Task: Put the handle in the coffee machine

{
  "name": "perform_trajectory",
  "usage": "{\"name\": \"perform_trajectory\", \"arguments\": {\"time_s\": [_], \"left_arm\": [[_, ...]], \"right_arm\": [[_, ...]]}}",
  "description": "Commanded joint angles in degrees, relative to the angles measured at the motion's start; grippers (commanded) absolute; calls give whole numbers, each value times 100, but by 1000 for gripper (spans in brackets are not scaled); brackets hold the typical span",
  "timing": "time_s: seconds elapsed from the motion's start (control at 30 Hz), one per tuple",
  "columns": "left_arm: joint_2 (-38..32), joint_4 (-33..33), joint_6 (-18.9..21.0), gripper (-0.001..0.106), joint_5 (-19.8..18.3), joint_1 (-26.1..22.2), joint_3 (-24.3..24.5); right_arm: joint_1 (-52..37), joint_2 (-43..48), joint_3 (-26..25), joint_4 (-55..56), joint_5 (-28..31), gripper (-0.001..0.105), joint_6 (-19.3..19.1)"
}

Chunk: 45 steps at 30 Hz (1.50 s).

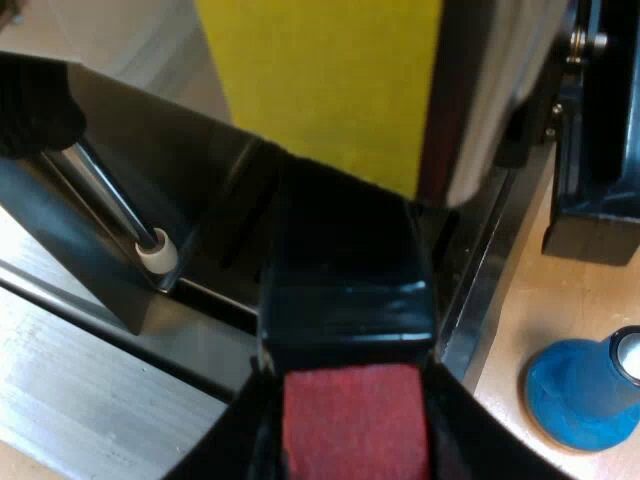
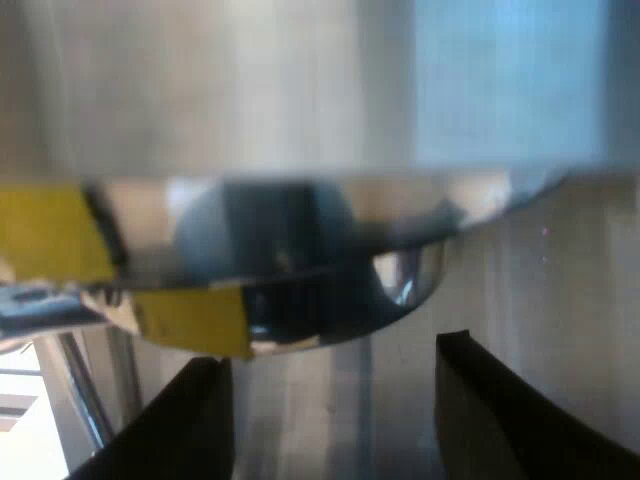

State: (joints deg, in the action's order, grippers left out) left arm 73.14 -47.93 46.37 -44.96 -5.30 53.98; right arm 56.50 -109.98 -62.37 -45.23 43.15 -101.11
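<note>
Handle points lengthwise toward espresso machine.

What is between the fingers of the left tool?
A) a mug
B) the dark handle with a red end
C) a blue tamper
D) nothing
B: the handle, red end nearest the camera, lies between the fingers of the left tool; the blue tamper stands apart on the wooden surface.
</note>
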Motion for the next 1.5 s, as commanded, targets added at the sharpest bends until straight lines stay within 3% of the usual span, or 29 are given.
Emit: {"name": "perform_trajectory", "arguments": {"time_s": [0.03,0.67,0.9,1.5], "left_arm": [[-141,461,119,0,-617,25,221],[-141,461,119,0,-605,25,221],[-141,461,119,0,-605,25,221],[-141,461,119,0,-605,25,221]], "right_arm": [[-31,-33,-91,-168,32,47,-73],[-31,-251,-288,-906,318,46,-108],[-17,-251,-288,-981,296,22,-108],[-31,-251,-288,-994,296,23,-108]]}}
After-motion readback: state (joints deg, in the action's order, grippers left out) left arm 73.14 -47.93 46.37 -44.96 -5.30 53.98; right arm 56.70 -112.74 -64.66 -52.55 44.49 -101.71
